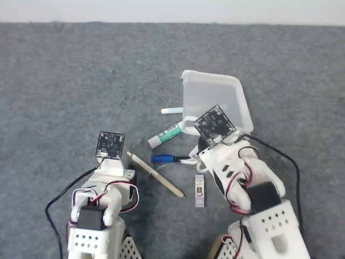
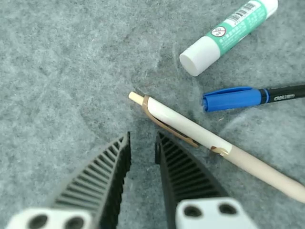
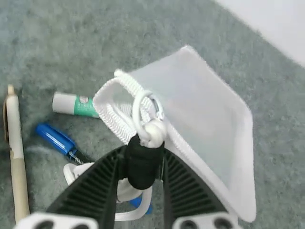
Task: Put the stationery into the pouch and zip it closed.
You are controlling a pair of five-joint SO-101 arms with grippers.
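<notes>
The black zipper tab [image 3: 141, 169] of the translucent white plastic pouch [image 3: 205, 119] is clenched by the right gripper [image 3: 143, 152]. The cream ballpoint pen [image 2: 190, 128] is found just beside the narrowly parted, empty left gripper [image 2: 142, 143].

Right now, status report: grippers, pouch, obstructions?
Left gripper open, empty, beside pen. Right gripper shut on zipper pull of pouch. Glue stick, marker outside, nothing blocking.

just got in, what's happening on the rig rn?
The right hand is clamped on the black zipper pull of the translucent pouch. The left hand hangs slightly open and empty over the grey mat, beside the beige pen. That pen, the glue stick and the blue pen lie outside the pouch, not yet packed.
</notes>
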